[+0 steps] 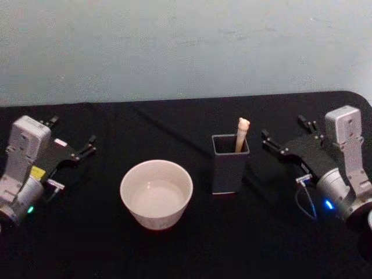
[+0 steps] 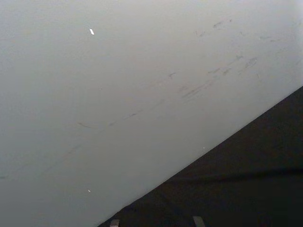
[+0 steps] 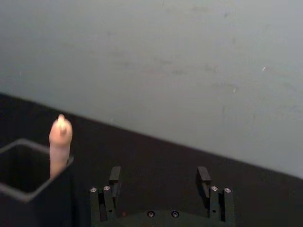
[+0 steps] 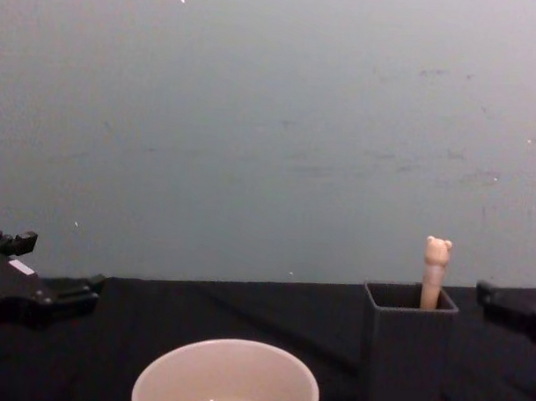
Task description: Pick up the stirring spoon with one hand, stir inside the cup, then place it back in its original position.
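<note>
Above a black table [image 1: 192,244], the left gripper [image 1: 71,139] hovered at the left edge, its fingers spread and empty. Right of it sat the cup [image 1: 156,194], well apart. Further right stood the dark holder [image 1: 230,164], with the spoon [image 1: 241,134] upright inside, bear head poking above the rim. The right gripper [image 1: 288,135] hovered just beside the holder, fingers apart, gripping nothing.
</note>
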Robot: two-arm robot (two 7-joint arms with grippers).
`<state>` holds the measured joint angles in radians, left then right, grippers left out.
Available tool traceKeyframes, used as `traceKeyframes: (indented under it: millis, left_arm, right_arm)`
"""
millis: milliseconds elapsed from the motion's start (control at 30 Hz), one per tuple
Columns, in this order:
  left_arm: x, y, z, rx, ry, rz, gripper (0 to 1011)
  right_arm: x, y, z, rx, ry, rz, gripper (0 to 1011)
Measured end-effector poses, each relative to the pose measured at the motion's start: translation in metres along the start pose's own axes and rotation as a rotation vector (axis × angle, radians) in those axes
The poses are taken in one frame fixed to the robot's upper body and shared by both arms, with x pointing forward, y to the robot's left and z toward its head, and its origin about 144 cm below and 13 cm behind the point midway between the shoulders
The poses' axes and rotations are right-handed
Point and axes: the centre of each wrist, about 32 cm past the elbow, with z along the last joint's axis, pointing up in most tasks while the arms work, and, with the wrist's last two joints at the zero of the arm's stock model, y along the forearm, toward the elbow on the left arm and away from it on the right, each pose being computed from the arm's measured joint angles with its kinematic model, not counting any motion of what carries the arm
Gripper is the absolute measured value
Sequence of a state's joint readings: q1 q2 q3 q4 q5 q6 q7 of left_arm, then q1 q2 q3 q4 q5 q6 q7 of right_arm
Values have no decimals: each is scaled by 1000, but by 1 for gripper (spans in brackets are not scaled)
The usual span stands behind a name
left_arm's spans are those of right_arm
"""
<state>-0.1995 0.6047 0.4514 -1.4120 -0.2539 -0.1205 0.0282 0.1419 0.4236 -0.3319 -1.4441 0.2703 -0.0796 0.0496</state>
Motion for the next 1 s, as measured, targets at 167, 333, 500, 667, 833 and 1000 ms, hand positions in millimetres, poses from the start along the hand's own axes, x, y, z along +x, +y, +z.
traceKeyframes:
  millis: [167,333,500,667,833,1000]
  left_arm:
    - [0,0,0,0,0,0,1001]
    - [0,0,0,0,0,0,1001]
    - [0,0,0,0,0,0,1001]
    - [0,0,0,0,0,0,1001]
    - [0,0,0,0,0,0,1001]
    - [0,0,0,0,0,0,1001]
  right_arm:
    - [-3,-1,-6,-32,-2,7,1000]
    - [-2,-1,-5,-31,-3,7,1000]
    - [-2,-1,-5,-29,-3,7,1000]
    - [-2,-1,-4,-27,-2,8,1000]
    - [-2,-1,-4,-25,-1,8,1000]
    - [-2,-1,-4,-24,-1,8,1000]
